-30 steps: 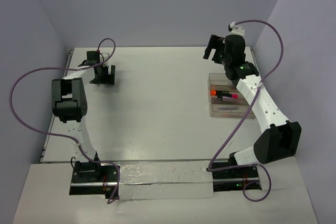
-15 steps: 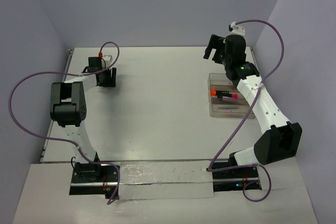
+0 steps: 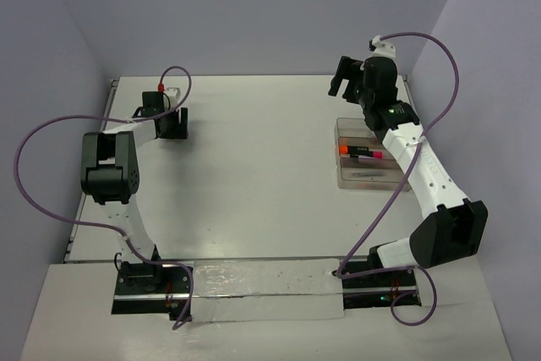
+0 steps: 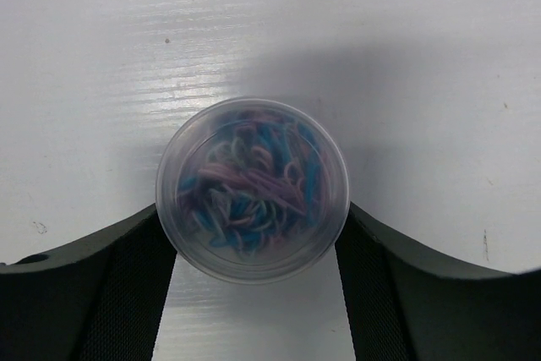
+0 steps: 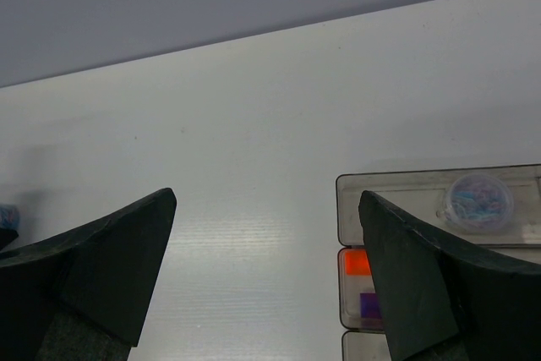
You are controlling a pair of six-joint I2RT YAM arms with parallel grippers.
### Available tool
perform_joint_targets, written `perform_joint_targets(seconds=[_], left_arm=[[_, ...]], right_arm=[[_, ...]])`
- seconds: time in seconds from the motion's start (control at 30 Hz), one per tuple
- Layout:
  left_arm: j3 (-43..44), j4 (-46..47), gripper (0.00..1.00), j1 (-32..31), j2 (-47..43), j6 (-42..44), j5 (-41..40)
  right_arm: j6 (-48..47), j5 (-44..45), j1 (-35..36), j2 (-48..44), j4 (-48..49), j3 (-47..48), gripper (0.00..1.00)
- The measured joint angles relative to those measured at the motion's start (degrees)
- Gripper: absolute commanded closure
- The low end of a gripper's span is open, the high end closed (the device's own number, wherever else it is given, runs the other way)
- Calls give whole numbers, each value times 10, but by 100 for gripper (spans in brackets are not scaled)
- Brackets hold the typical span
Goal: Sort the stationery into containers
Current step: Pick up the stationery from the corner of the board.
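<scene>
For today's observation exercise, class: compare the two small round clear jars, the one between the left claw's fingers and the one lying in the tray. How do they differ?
The small round clear jar on the left stands on the bare white table, while the other small round jar lies in the far compartment of the smoky clear plastic tray. The left claw brackets the first jar; the right claw hangs open above the second, touching nothing. Both hold blue and purple bits.

Left hand reaches far-left, fingers starting to close; right hand raised, fingers spread.
</scene>
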Motion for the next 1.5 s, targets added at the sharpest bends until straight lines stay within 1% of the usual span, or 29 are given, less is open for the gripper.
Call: perform_joint_targets(seconds=[0.1,0.23,0.33,0.37,0.47,0.5,0.53,0.7,0.87,1.1,1.2,1.37,1.5], left_arm=[[5,-1,43,0,3,-2,0],[7,1,56,0,4,-4,2],[7,0,64,0,4,-4,2],[7,0,68,0,4,-4,3],[9,-1,93,0,5,-3,4],[10,-1,94,0,6,-2,5],[10,-1,100,0,6,0,7],[7,2,100,0,5,23,8],[-16,8,100,0,-11,66,20],[-52,-2,100,0,-58,130,85],[-61,-24,100,0,-98,166,129],[-65,-81,100,0,-191,222,208],[-41,-182,100,-9,-262,283,259]], right_arm=[[-1,0,0,-1,-1,0,4],[-5,0,0,-2,-2,0,4],[-7,0,0,-2,-3,0,4],[-8,0,0,-2,-4,0,4],[-9,-1,0,-2,-4,0,5],[-9,-2,0,-2,-4,0,5],[-9,-5,0,-2,-4,0,5],[-12,-28,0,-13,-2,-15,6],[-15,-87,0,-23,6,-32,8],[-44,-174,23,-35,33,-72,9],[-57,-213,43,-37,41,-81,9],[-55,-281,65,-37,47,-81,8],[-6,-361,85,-22,71,-66,7]])
